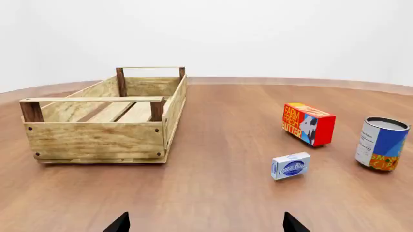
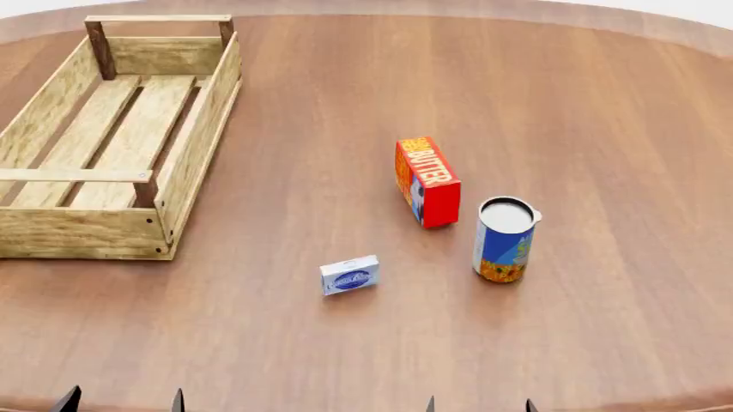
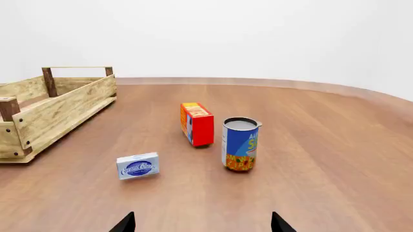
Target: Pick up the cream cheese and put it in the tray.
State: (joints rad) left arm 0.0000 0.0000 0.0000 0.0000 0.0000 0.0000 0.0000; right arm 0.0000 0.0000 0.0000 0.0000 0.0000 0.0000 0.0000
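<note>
The cream cheese (image 2: 349, 275) is a small white box with a blue oval logo, lying on the wooden table; it also shows in the left wrist view (image 1: 290, 166) and the right wrist view (image 3: 138, 166). The tray (image 2: 184, 163), a long slatted wooden crate with dark corner posts, stands at the far left (image 1: 96, 140) (image 3: 61, 108) with nothing in it. My left gripper (image 2: 123, 402) (image 1: 205, 223) is open at the near edge, well short of the box. My right gripper (image 2: 479, 405) (image 3: 202, 223) is open too, empty, near the table's front.
A red-orange butter box (image 2: 427, 181) stands upright behind the cream cheese. A blue and orange can (image 2: 504, 239) stands to its right. The round table's rim (image 2: 641, 17) curves across the back.
</note>
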